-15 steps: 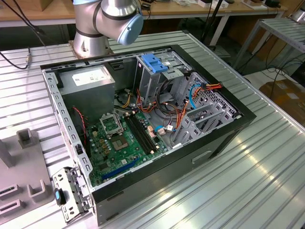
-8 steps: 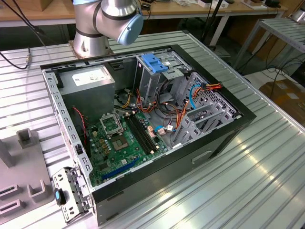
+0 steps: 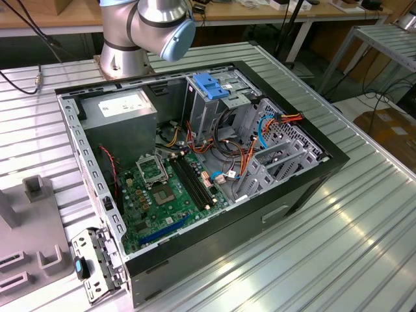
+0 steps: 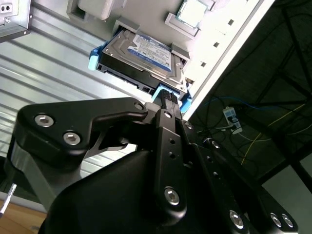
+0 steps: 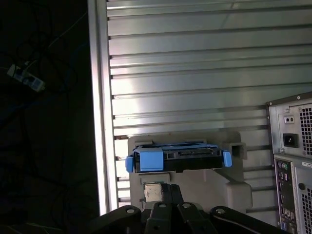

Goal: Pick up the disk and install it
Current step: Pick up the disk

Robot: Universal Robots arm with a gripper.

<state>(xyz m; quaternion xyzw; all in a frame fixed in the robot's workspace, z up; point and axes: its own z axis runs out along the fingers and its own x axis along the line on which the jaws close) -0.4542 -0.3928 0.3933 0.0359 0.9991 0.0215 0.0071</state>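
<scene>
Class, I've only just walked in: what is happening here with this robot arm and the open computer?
The arm's gripper is held shut well above the disk, which lies in a grey holder on the slatted metal table. It does not grip the disk yet. The computer case lies open on the same table, and the disk is not installed yet.

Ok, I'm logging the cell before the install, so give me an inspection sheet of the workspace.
Surface: ribbed metal table.
Job's things: disk lying in a grey holder; open computer case with its drive cage.
Clutter: square chip in the holder.
Gripper: gripper well above the disk; shut and empty.
Cables: coloured leads inside the case.
Surroundings: power strip and wires on the floor.
</scene>
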